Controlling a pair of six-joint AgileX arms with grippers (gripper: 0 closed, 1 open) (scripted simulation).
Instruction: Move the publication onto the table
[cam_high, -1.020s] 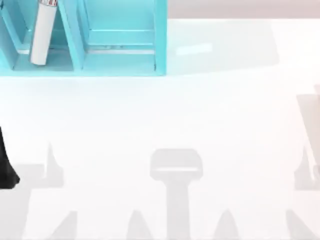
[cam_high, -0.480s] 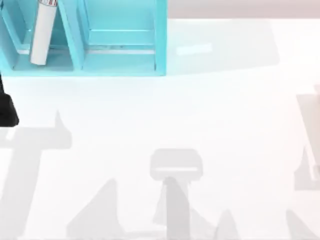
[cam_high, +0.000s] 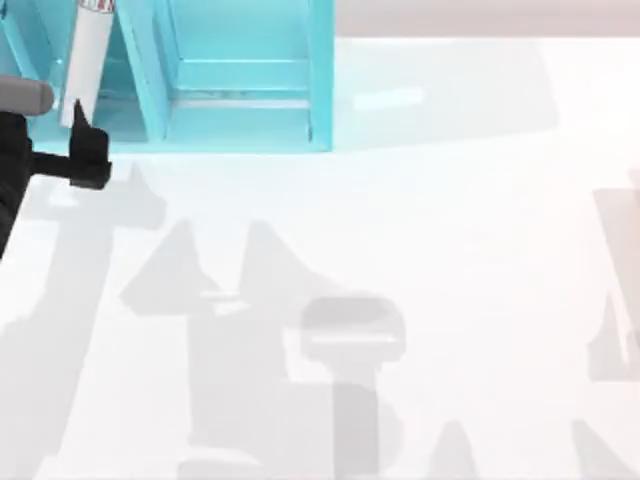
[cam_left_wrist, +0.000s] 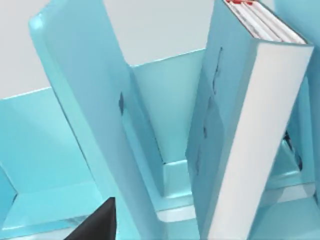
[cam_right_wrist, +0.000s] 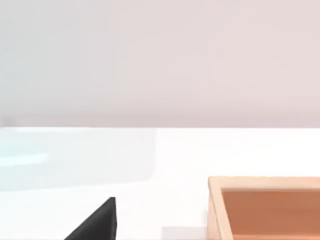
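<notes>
1. Top view puts your left gripper (cam_high: 85, 150) at the table's (cam_high: 420, 230) left side, just before the teal shelf (cam_high: 240, 75).
2. Your publication (cam_high: 85, 65) stands upright in the shelf's left compartment, white spine facing out; nothing has hold of it yet.
3. You cannot tell from these views whether that gripper is spread or pressed together.
4. Judging the step: this is the approach. Next you need the fingers either side of the publication, then a pull outward.
5. Your right arm sits parked near an orange box (cam_right_wrist: 265, 207).
</notes>
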